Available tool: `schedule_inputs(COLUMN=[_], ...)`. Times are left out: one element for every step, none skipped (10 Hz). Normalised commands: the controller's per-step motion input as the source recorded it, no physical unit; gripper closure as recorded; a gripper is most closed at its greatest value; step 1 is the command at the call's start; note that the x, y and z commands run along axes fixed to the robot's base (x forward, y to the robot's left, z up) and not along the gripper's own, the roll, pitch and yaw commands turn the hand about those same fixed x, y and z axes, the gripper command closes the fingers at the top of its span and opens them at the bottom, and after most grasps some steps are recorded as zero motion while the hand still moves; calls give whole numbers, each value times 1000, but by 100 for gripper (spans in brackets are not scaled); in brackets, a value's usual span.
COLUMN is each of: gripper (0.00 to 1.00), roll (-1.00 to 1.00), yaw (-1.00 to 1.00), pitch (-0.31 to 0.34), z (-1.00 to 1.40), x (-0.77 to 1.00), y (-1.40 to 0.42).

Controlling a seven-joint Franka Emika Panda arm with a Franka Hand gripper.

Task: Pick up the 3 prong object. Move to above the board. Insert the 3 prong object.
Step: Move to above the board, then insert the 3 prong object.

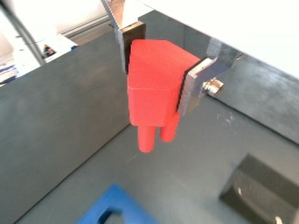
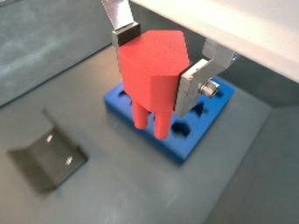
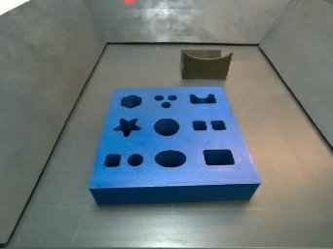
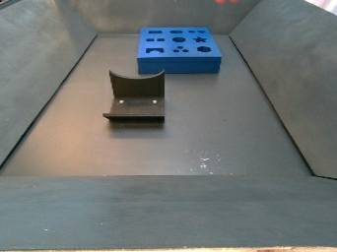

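Wrist views: hand point(image 2: 158, 63) grips 3 prong object point(image 2: 152, 74) above grey floor point(image 2: 70, 61).

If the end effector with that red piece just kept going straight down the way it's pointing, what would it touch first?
Probably the floor. In a wrist view the end effector holds the 3 prong object with its prongs hanging over the floor just off the board, so the prongs would likely land there first. Depth is unclear, so the exact spot can't be told.

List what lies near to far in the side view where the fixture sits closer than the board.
Fixture → board. The gripper is out of this view; in a wrist view, the gripper holds the 3 prong object in its jaws.
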Motion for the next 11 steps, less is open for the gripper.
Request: schedule_inputs(gripper=[100, 100, 100, 100, 100, 100, 100, 100, 100, 100, 100], roll=[-10, -12, 20, 26, 45, 70, 88, 73, 0, 0, 29], yaw=[10, 10, 6, 10, 10, 11, 10, 8, 0, 0, 34], pitch=[119, 116, 125, 127, 142, 153, 149, 121, 9, 0, 0], z=[286, 287, 290, 293, 268, 168, 102, 62, 0, -20, -286], x=[495, 501, 520, 551, 541, 375, 259, 170, 0, 0, 49], y=[-1000, -1000, -1000, -1000, -921, -567, -327, -190, 0, 0, 314])
